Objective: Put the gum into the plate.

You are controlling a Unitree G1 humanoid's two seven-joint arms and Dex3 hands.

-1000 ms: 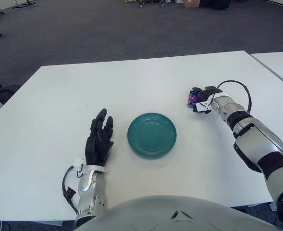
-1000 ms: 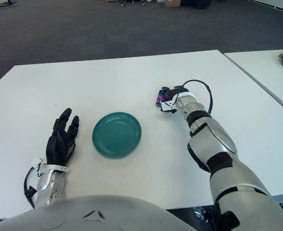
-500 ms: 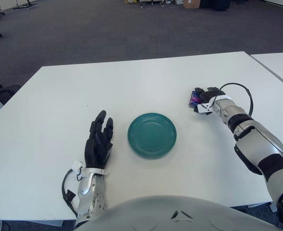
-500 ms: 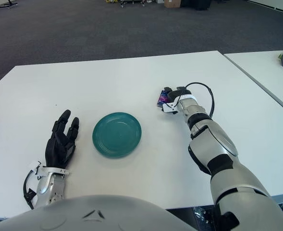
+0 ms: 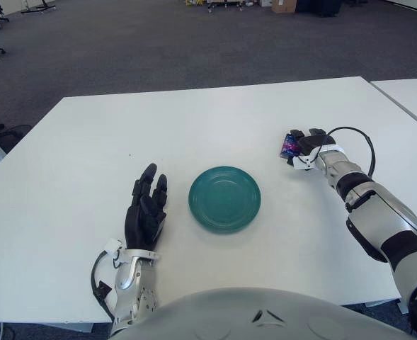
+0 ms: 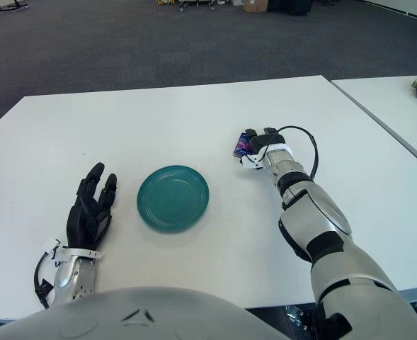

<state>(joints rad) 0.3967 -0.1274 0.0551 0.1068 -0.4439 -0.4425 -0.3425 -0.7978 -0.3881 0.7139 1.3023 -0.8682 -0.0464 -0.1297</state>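
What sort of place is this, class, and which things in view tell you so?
Probably an open office or lab: dark carpet floor, plain white table beside another table, and a box far back.

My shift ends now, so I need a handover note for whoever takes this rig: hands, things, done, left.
Right hand: at the gum, fingers still open around it, to the right of and beyond the plate.
Left hand: idle, fingers spread, to the left of the plate.
Plate: teal, mid-table, nothing in it.
Done: gum reached, it seems.
Left: grasp the gum, carry it to the plate and release it.
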